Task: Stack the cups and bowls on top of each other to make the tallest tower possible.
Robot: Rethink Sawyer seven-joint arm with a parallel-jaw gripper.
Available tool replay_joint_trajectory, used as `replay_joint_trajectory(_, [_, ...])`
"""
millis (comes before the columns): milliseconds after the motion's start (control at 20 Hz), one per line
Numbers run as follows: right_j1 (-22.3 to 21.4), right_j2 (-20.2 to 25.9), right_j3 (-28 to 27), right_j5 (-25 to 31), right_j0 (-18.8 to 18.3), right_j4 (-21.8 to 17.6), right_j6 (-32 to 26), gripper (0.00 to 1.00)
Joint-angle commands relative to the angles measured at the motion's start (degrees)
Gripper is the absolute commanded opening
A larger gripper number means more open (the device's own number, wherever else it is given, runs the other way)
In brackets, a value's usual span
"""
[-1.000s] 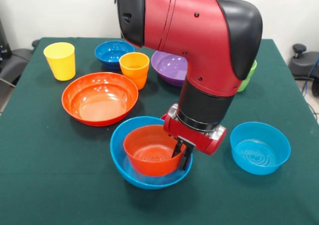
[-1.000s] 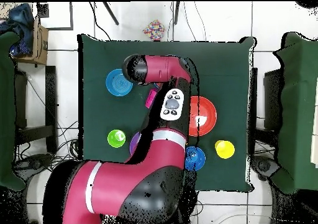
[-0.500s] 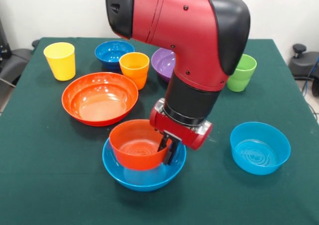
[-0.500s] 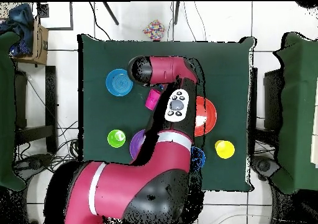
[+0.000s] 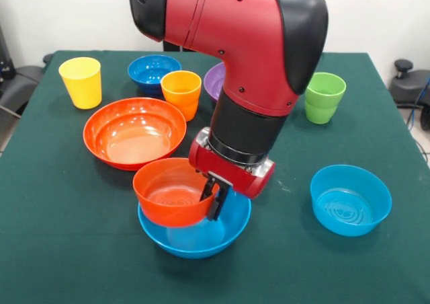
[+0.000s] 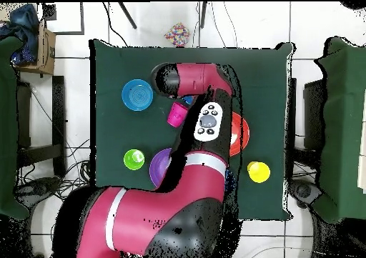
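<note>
The green-covered bench (image 5: 60, 250) is carrying the loose ware. In the lower centre of the front view, the hand (image 5: 215, 198) is closed on the right rim of the small orange bowl (image 5: 169, 200), one finger inside the rim and one outside. That bowl is tilting and sitting partly over the left rim of the large light-blue bowl (image 5: 201, 240) (whether the two are touching cannot be told). The large orange bowl (image 5: 134, 132) is lying just behind, at centre left. The yellow cup (image 5: 81, 81) is standing at upper left, with the dark-blue bowl (image 5: 152, 70) and orange cup (image 5: 181, 93) to its right. The purple bowl (image 5: 216, 80) is showing partly behind the arm. The green cup (image 5: 324, 97) is standing at upper right, and the small light-blue bowl (image 5: 350, 200) at lower right.
</note>
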Motion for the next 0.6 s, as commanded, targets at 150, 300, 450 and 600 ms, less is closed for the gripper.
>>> replay_joint_trajectory(150, [0.25,7.69,3.7,1.82,-1.18,-4.82,-11.32,0.0])
replay_joint_trajectory(300, [0.25,8.14,3.65,2.04,-1.35,-4.87,-10.99,0.0])
replay_joint_trajectory(450, [0.16,8.41,3.95,1.68,-1.46,-5.2,-10.89,0.0])
replay_joint_trajectory(600, [0.11,8.84,4.52,1.15,-1.57,-4.92,-10.12,0.0])
